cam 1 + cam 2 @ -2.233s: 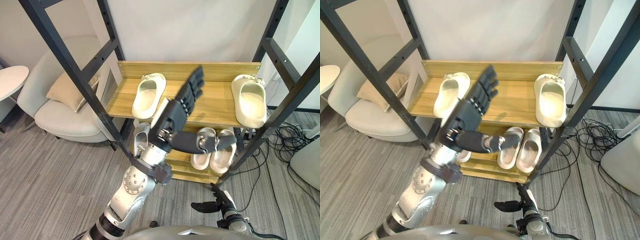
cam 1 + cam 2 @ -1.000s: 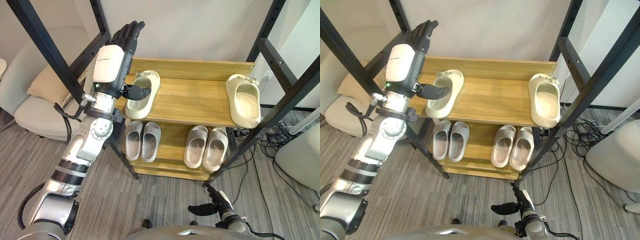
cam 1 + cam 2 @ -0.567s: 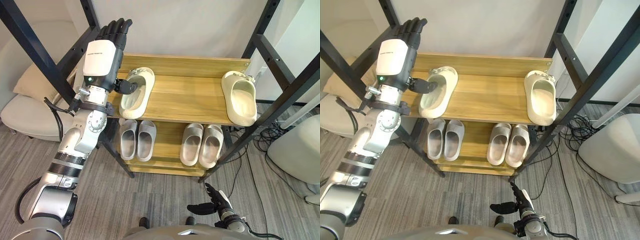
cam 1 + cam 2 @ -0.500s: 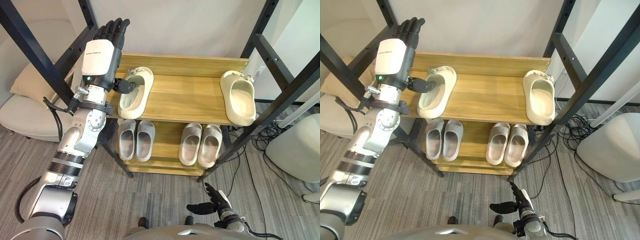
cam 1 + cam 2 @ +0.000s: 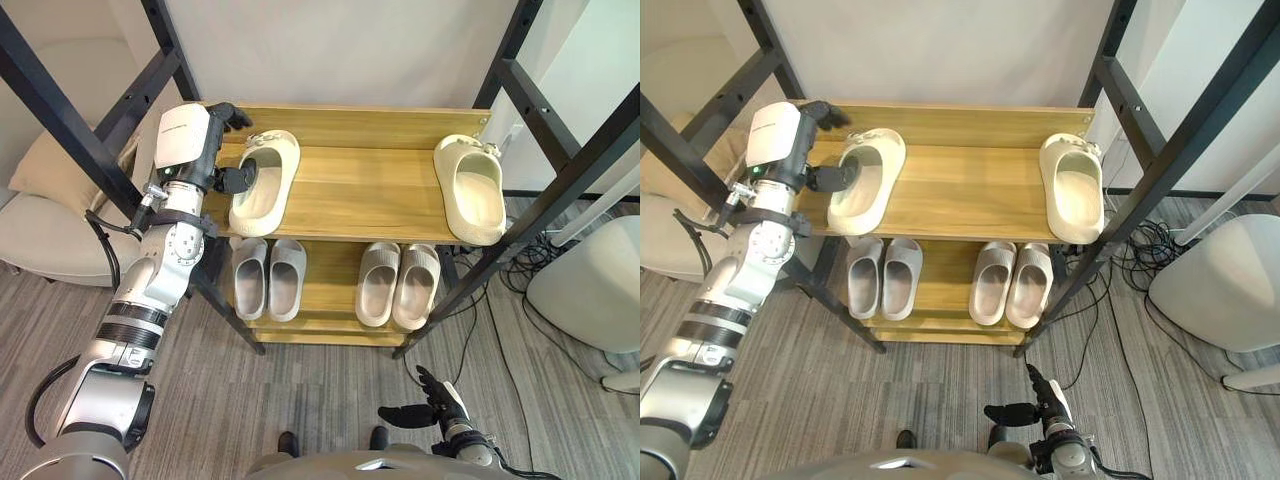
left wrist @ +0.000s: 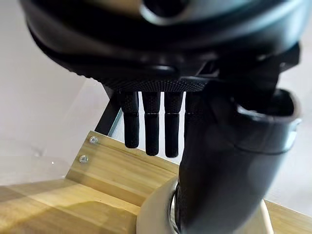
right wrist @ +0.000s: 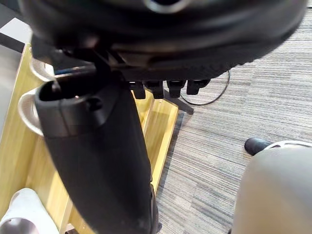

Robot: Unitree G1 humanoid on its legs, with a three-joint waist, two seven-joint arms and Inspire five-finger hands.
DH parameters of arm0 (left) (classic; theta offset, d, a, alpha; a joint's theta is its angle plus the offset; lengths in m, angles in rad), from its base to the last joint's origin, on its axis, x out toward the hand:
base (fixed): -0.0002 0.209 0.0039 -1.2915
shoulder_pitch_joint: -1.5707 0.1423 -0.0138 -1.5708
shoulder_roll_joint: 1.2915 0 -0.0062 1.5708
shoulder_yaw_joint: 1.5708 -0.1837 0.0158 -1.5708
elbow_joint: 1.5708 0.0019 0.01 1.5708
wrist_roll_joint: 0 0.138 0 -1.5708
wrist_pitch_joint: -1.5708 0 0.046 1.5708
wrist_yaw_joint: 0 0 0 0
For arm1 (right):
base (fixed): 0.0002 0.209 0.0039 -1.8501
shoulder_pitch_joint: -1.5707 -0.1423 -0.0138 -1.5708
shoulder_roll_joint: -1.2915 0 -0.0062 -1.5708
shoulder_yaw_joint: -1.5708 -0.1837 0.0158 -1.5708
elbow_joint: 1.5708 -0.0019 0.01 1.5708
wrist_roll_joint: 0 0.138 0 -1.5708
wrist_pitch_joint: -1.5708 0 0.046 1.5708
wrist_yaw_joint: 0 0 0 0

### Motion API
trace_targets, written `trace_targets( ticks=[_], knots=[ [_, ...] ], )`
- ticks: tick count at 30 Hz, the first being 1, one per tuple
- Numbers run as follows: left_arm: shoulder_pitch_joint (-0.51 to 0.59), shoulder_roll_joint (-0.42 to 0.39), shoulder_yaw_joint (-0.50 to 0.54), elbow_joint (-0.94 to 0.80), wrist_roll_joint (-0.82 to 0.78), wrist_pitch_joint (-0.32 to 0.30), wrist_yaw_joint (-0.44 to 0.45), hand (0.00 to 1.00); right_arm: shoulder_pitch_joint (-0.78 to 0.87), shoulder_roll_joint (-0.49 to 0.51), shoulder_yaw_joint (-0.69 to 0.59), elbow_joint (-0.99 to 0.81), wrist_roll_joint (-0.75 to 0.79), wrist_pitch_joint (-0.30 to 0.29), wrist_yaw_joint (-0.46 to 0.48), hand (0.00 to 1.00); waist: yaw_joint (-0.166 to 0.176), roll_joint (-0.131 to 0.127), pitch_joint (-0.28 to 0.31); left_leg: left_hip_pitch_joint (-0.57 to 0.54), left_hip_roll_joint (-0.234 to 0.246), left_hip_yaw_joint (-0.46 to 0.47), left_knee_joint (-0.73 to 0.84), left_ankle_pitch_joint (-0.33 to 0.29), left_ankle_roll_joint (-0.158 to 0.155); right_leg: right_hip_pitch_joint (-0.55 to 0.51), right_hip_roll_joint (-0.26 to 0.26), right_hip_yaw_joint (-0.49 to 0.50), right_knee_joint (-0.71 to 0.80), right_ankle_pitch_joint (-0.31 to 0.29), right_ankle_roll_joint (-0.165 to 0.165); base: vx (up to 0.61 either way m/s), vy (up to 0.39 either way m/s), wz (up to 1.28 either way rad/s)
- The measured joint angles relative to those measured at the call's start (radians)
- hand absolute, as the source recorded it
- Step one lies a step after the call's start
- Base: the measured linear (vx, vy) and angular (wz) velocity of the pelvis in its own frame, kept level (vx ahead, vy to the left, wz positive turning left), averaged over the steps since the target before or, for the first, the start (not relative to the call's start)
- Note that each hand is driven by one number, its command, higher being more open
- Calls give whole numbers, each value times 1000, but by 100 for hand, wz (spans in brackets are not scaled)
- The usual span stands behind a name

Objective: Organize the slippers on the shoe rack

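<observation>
A cream slipper (image 5: 262, 188) lies at the left of the wooden rack's upper shelf (image 5: 365, 190), and its mate (image 5: 470, 192) lies at the right end. My left hand (image 5: 186, 138) is at the left slipper's outer side. Its thumb (image 6: 219, 161) reaches into the slipper's opening (image 6: 156, 214), and its fingers (image 5: 226, 113) bend over beside the rim. My right hand (image 5: 428, 410) hangs low above the floor, well away from the rack, fingers relaxed.
Two grey pairs (image 5: 267, 278) (image 5: 400, 285) stand on the lower shelf. Black frame posts (image 5: 85, 135) (image 5: 560, 150) rise on both sides of the rack. A cream armchair with a cushion (image 5: 45, 170) stands to the left, and a pale round seat (image 5: 590, 290) to the right.
My left hand's fingers, straight up before, have bent down beside the left cream slipper, with the thumb still inside it. The camera has shifted; the slippers lie where they were.
</observation>
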Motion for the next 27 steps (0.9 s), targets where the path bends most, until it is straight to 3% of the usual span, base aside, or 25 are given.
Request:
trace_targets(
  ticks=[15,27],
  knots=[
    [-29,-9,1,39,-131,1,-8,0,3,0,-19,2,0,4,-11,100,0,12,7,4,-5,-4,1,0,0,15,-3,-7,-16,10,-1,0,0,0],
    [-29,-96,-53,14,-222,0,-8,0,9,-15,-21,1,0,5,-18,100,-19,41,23,9,-8,-6,1,1,1,21,-5,-9,-15,10,-1,0,0,0]
  ],
)
